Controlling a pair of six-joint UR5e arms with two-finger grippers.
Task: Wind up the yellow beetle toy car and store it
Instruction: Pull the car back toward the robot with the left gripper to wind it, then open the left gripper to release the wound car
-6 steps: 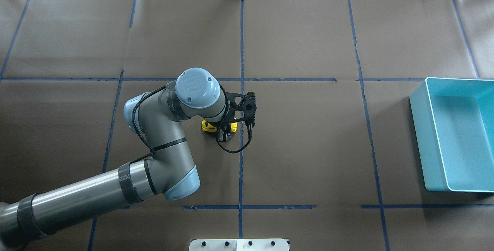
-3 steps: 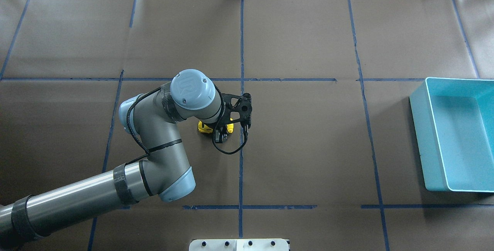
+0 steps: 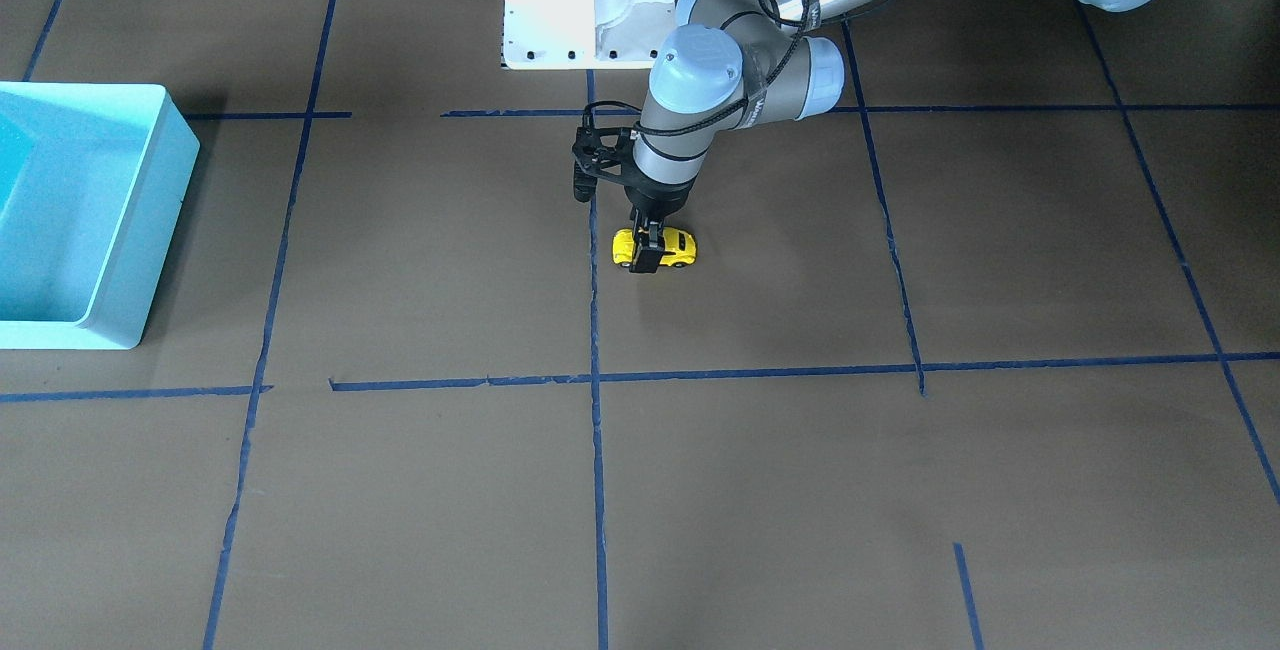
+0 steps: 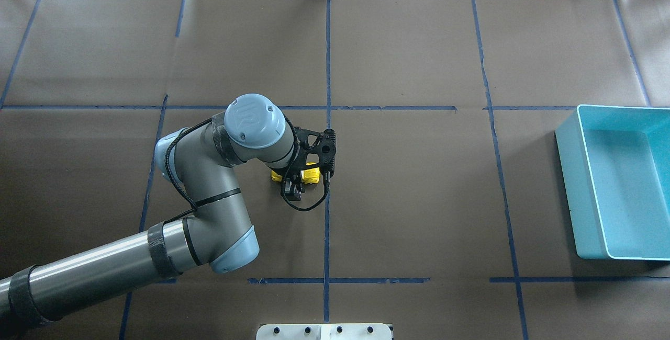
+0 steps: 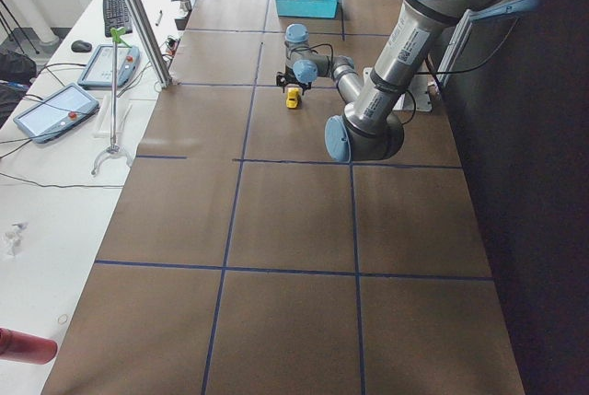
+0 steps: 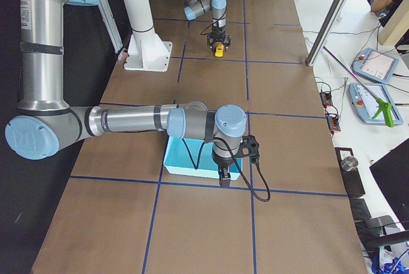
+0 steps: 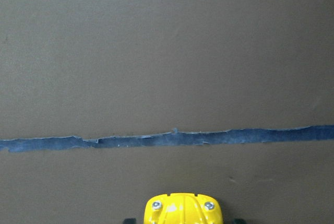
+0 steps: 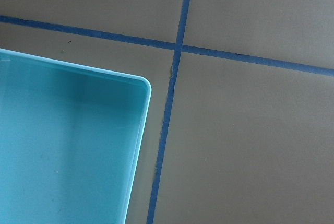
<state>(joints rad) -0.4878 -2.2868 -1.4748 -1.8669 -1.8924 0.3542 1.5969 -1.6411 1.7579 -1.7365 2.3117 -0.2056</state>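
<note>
Near the centre of the front-facing view, the left hand (image 3: pixel 647 250) is opening over the yellow beetle toy car (image 3: pixel 678 246), whose wheels rest on the bench (image 3: pixel 800 490) — low enough, I judge, to drag it and wind the spring. The right hand (image 6: pixel 225 178) hangs beside the turquoise bin (image 6: pixel 182 170) — parted or together, I cannot tell.
</note>
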